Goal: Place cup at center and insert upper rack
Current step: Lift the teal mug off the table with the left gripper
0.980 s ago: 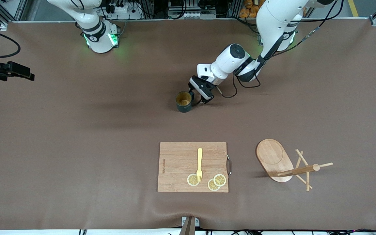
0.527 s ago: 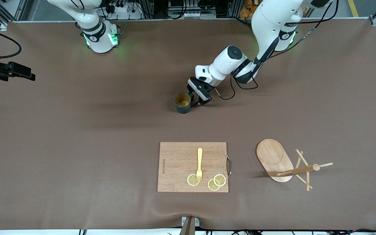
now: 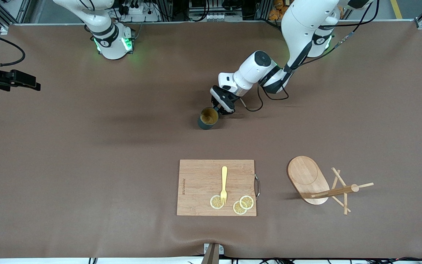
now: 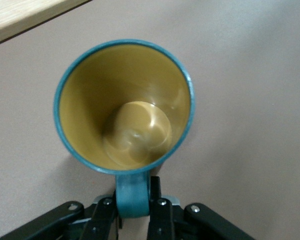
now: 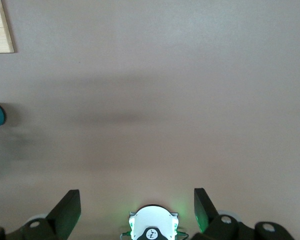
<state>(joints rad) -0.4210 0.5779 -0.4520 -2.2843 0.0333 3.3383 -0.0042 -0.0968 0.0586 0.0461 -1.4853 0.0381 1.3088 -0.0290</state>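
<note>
The dark teal cup (image 3: 208,118), yellowish-tan inside (image 4: 125,100), is near the table's middle and leans a little. My left gripper (image 3: 219,109) is shut on the cup's handle (image 4: 132,197), one finger on each side of it (image 4: 135,192). The upper rack (image 3: 308,178) is a light wooden stand standing upright on its base, nearer to the front camera and toward the left arm's end. Its post (image 3: 337,190) rises from the base and thin pegs stick out from it. My right gripper (image 5: 136,197) waits open and empty, high over the table by its own base.
A rectangular wooden cutting board (image 3: 196,183) lies nearer to the front camera than the cup, with a yellow fork (image 3: 224,183) and lemon slices (image 3: 242,204) on it. The brown mat's front edge runs just past the board.
My left gripper's fingers have closed onto the cup's handle. The cup has tipped and shifted slightly toward the front camera. The right arm has not moved.
</note>
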